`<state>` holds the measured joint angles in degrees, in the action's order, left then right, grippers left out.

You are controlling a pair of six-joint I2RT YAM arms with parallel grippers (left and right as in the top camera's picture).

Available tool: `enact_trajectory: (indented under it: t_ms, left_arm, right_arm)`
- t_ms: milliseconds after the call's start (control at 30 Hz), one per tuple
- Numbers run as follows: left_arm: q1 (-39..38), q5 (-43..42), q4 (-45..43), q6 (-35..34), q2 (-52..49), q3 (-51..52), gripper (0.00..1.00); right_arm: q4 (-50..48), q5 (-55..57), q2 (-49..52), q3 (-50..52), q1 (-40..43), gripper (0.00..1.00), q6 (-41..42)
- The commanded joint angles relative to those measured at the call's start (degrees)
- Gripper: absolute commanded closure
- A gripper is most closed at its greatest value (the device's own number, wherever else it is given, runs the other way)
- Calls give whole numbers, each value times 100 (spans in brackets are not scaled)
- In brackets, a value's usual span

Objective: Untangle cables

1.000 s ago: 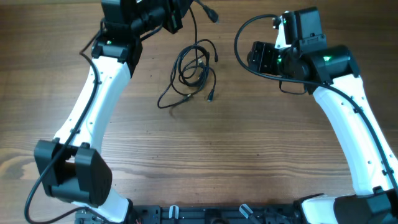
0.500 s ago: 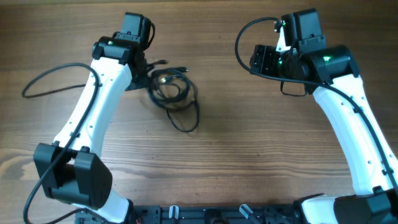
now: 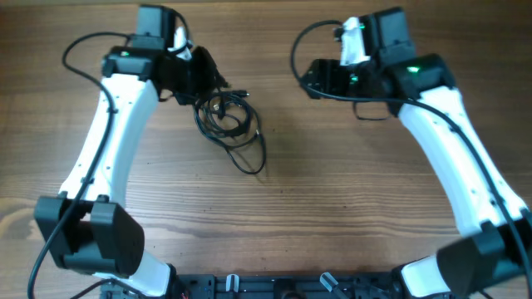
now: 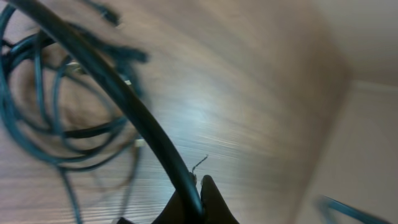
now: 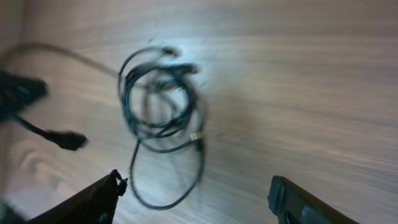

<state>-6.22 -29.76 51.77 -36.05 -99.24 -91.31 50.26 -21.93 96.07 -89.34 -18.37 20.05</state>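
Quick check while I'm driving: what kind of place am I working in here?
Probably a robotics lab bench or test station, not a home. Two white-and-black robot arms reach over a brown wood-grain tabletop holding a tangle of thin black cables; a black mounting rail runs along its near edge.

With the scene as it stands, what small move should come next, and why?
Probably bring the right gripper toward the tangled bundle of thin black cables and pinch a free loop. The left gripper looks shut on one strand, while the right hangs open, apart from the bundle.
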Motion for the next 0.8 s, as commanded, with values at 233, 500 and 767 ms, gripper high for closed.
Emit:
enact_trajectory:
  t_ms: [233, 500, 767]
  left_arm:
    - [463, -1582, -1493, -1871, 1161, -354, 96]
    - [396, -1611, -1563, -5082, 1161, -354, 96]
    - [192, -1241, -2376, -4955, 1158, -354, 96]
  right_arm:
    - [-487, -1029, 1038, 22, -691, 33, 715]
    - [-778, -1095, 1143, 22, -728, 46, 306]
    - [-409, -951, 833, -39, 271, 56, 31]
